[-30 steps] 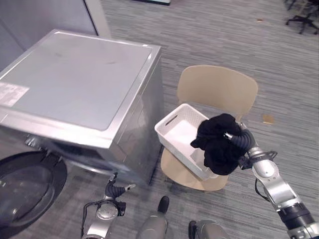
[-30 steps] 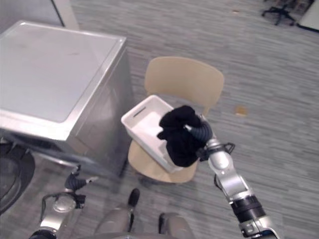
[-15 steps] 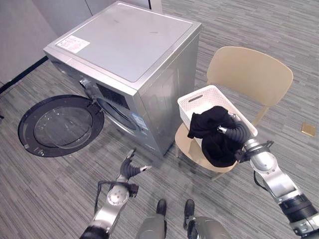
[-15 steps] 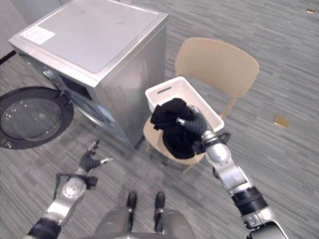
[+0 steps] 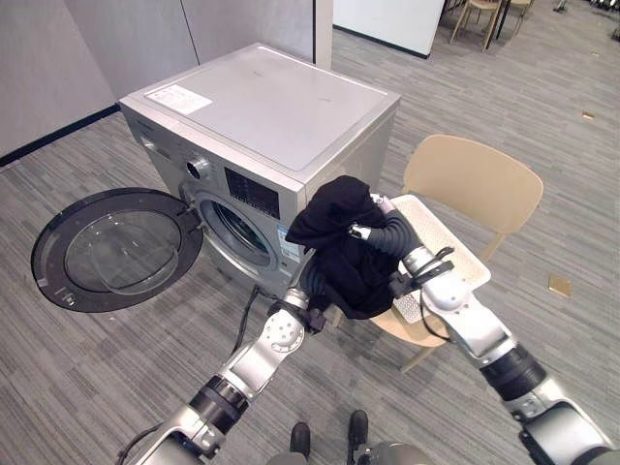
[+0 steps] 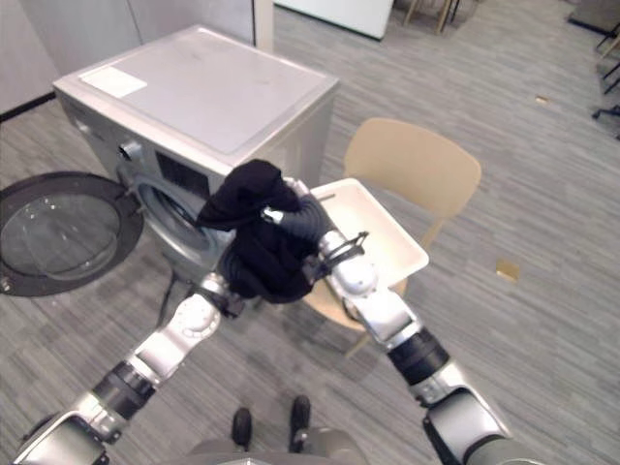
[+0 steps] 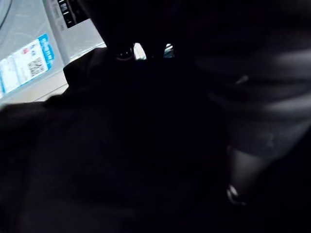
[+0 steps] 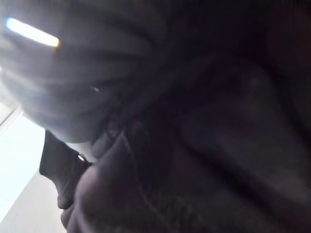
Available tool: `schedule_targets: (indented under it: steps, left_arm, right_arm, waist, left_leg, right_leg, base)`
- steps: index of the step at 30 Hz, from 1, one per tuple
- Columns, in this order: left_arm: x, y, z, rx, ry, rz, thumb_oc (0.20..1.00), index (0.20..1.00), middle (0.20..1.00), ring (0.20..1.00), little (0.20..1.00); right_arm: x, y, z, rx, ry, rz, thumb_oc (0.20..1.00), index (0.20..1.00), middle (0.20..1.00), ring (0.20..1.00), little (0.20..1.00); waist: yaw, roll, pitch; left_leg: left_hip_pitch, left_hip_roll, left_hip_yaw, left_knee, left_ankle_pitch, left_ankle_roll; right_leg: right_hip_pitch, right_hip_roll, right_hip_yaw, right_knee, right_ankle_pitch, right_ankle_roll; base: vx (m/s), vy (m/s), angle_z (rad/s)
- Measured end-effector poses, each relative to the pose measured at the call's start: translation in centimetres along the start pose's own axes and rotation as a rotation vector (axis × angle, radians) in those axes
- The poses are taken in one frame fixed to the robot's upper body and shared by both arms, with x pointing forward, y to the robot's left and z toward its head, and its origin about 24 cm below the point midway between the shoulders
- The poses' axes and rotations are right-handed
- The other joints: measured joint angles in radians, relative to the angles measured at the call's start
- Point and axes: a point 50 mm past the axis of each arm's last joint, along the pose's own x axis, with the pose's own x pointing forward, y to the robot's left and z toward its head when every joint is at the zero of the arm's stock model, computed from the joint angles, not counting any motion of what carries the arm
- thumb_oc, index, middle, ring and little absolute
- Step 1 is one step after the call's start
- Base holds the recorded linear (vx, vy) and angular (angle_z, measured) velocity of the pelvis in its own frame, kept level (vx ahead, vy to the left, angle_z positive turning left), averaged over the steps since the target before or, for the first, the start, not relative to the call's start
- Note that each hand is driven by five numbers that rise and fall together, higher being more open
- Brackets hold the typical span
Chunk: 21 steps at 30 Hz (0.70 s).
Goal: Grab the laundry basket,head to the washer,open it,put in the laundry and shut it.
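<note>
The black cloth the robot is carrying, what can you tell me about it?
The cloth is plain black, soft and bunched into a crumpled bundle with loose folds hanging down. It is lifted in the air in front of the washer, whose round door stands open. The right hand is under its upper part, and the left hand meets its lower part; only the left hand's fingers are hidden by it.

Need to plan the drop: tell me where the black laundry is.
In the left eye view, the black laundry hangs mid-frame on the right hand, just right of the washer and its open door.
</note>
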Motion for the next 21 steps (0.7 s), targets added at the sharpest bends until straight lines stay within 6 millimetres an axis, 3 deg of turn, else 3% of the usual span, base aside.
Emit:
schedule_targets:
  steps: [1,2,3,6,7,8,15,21]
  left_arm:
    - [0.1,0.1,-0.1,0.011,0.003,0.007,1.0,1.0,1.0,1.0,1.0]
    - [0.4,-0.1,0.1,0.012,0.006,0.012,0.47,0.47,0.47,0.47,0.47]
    - [0.4,-0.1,0.1,0.011,0.006,0.02,0.2,0.2,0.2,0.2,0.2]
    - [0.3,-0.1,0.0,0.041,0.01,0.036,0.2,0.2,0.2,0.2,0.2]
    - [0.2,-0.2,-0.1,0.039,0.014,0.035,0.2,0.2,0.2,0.2,0.2]
    - [0.1,-0.3,-0.2,0.034,0.018,0.034,0.2,0.2,0.2,0.2,0.2]
    - [-2.0,-0.2,-2.5,-0.022,0.124,0.079,0.2,0.2,0.2,0.2,0.2]
    - [-5.4,0.6,-5.9,-0.099,0.287,0.158,0.2,0.2,0.2,0.2,0.2]
  right_arm:
    - [0.0,0.3,-0.2,0.026,0.011,0.0,0.2,0.2,0.2,0.2,0.2]
    - [0.0,0.9,-0.5,0.052,0.024,0.007,0.2,0.2,0.2,0.2,0.2]
    - [0.0,1.1,-0.7,0.062,0.034,0.01,0.2,0.2,0.2,0.2,0.2]
    - [-0.7,2.1,-1.7,0.162,0.084,-0.008,0.2,0.2,0.2,0.2,0.2]
    - [-1.1,2.4,-2.1,0.186,0.107,-0.007,0.467,0.467,0.467,0.467,0.467]
    - [-1.5,2.7,-2.5,0.195,0.125,0.001,1.0,1.0,1.0,1.0,1.0]
    - [-3.5,2.2,-4.2,0.194,0.205,0.007,1.0,1.0,1.0,1.0,1.0]
    - [-7.0,-1.4,-5.9,0.05,0.307,-0.082,1.0,1.0,1.0,1.0,1.0]
  waist:
    - [0.001,0.0,0.0]
    - [0.0,0.001,0.0]
    - [0.0,0.001,0.0]
    - [-0.001,0.008,-0.005]
    - [0.0,0.014,-0.008]
    - [-0.001,0.02,-0.012]
    - [-0.006,0.04,-0.026]
    - [-0.005,0.061,-0.038]
  left_leg:
    - [0.001,0.0,0.002,-0.004,0.002,0.002]
    - [0.004,-0.003,0.005,-0.008,0.006,0.003]
    - [0.005,-0.005,0.006,-0.008,0.007,0.002]
    - [0.032,-0.007,0.015,-0.017,0.005,0.001]
    - [0.041,-0.005,0.021,-0.023,0.004,0.001]
    - [0.051,-0.004,0.022,-0.03,0.004,0.001]
    - [0.069,0.004,0.038,-0.036,-0.001,0.0]
    - [0.07,0.013,0.051,-0.037,-0.006,-0.002]
  right_leg:
    - [0.0,-0.001,0.002,0.0,0.0,0.0]
    - [0.0,-0.002,0.006,-0.003,0.001,0.0]
    - [0.001,-0.003,0.008,-0.004,0.002,-0.002]
    - [0.027,0.0,0.017,-0.019,0.005,-0.006]
    - [0.034,0.001,0.021,-0.021,0.005,-0.006]
    - [0.04,0.003,0.024,-0.025,0.005,-0.005]
    - [0.058,0.013,0.04,-0.042,0.003,0.001]
    - [0.055,0.023,0.05,-0.041,0.003,0.001]
  base:
    - [0.0,0.0,0.0]
    - [0.0,0.015,-0.04]
    - [0.0,0.024,-0.05]
    - [0.01,0.021,-0.09]
    - [0.0,0.004,-0.11]
    - [0.0,0.004,-0.09]
    - [0.0,-0.013,-0.09]
    - [-0.01,-0.02,-0.05]
